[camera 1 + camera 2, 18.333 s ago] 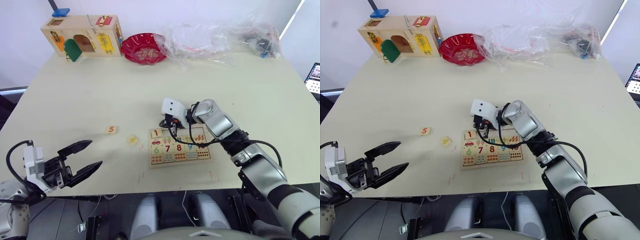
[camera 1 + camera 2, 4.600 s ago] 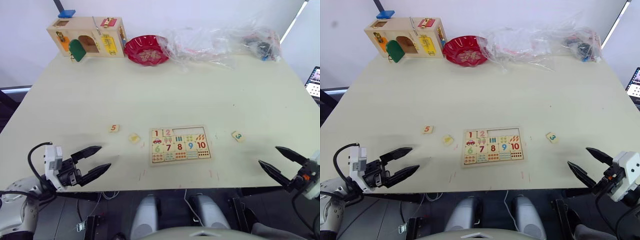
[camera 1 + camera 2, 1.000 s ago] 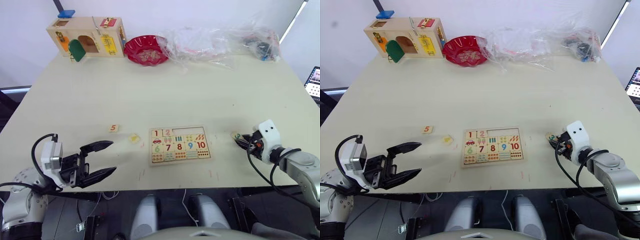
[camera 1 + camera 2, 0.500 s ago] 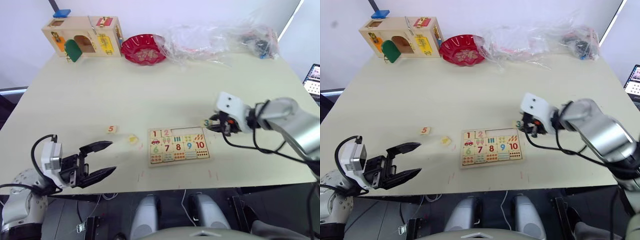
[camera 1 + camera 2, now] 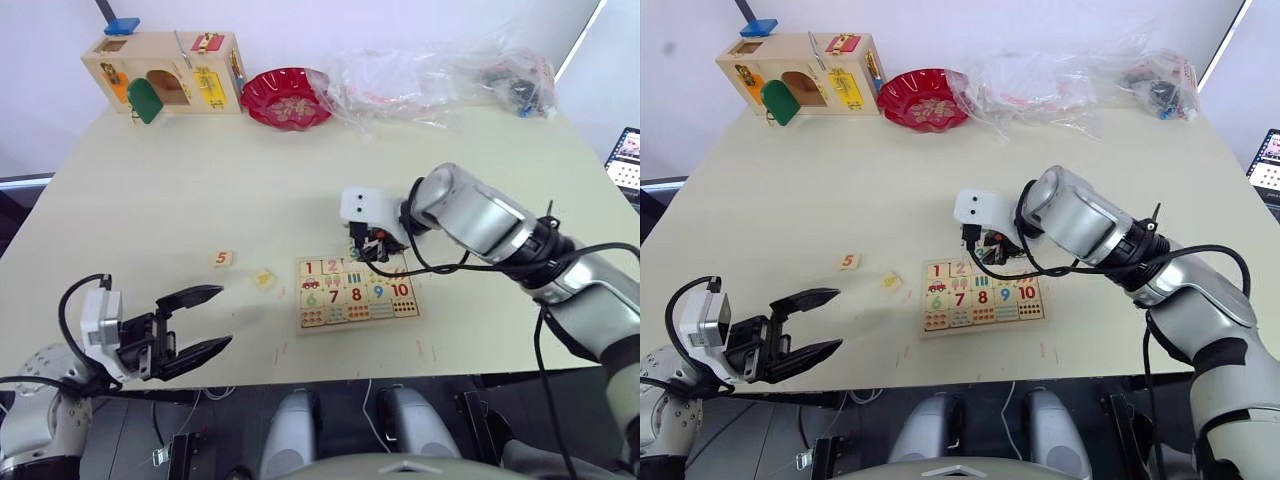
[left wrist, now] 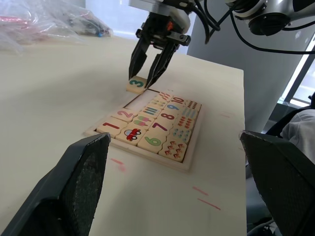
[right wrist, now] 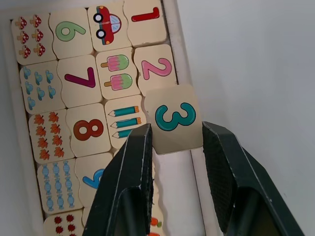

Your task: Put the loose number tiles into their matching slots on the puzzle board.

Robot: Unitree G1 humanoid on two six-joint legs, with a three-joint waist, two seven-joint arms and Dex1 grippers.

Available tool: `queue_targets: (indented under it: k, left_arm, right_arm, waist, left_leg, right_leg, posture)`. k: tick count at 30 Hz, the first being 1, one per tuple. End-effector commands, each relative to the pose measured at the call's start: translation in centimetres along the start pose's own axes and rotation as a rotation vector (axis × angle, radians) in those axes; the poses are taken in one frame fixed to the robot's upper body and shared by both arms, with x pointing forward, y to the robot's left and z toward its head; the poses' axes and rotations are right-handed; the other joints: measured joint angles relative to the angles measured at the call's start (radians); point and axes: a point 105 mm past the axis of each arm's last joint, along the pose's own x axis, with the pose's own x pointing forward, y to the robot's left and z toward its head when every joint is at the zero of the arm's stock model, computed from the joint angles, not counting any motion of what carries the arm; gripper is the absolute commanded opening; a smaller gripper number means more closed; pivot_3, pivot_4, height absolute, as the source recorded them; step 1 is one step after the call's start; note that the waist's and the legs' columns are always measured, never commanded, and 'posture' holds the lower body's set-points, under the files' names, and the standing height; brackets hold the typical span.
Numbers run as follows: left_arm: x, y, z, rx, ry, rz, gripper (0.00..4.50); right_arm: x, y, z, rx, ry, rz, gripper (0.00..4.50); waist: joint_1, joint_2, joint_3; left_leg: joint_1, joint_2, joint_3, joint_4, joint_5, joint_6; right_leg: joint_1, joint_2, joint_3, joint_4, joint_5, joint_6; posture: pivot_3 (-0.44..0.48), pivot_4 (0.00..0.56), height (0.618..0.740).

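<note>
At the lower left of the head view the left gripper (image 5: 190, 325) hangs spread wide and holding nothing over the table just inside its near edge, with loose tiles 5 (image 5: 224, 259) and a yellow-marked one (image 5: 265, 277) lying flat on bare table between it and the puzzle board (image 5: 357, 293). The board lies at centre with its long side across the frame, tiles 1 and 2 seated in its top row. Just over that row's far edge, the right gripper (image 7: 172, 142) pinches the tile 3 (image 7: 173, 118) by two opposite sides, above the empty slot (image 7: 172, 182) beside 2. Far back at the upper left stand a wooden box (image 5: 165, 70) and a red bowl (image 5: 291, 97), with crumpled plastic bags (image 5: 440, 70) from the upper centre to the right, well apart from the board.
</note>
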Motion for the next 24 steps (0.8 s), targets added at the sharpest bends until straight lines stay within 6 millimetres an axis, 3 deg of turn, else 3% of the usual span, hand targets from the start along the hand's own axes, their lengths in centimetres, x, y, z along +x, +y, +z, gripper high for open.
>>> queue_targets:
  k: [1,24]
  left_arm:
    - [-0.2,-0.1,1.1,0.044,-0.011,0.007,4.50]
    - [-0.1,0.2,1.3,0.026,-0.010,0.062,4.50]
  right_arm:
    - [-0.2,-0.2,0.7,-0.035,-0.013,-0.006,0.96]
    - [1.8,-0.1,-0.1,-0.034,0.029,0.027,0.96]
  waist:
    - [-0.001,0.000,0.000]
    - [-0.003,0.000,0.000]
  left_leg:
    - [0.000,0.000,0.000,0.000,0.000,0.000]
    - [0.000,0.000,0.000,0.000,0.000,0.000]
  right_leg:
    - [0.000,0.000,0.000,0.000,0.000,0.000]
    - [0.000,0.001,0.000,0.000,0.000,0.000]
  posture:
    - [0.000,0.150,0.740]
    - [0.000,0.150,0.740]
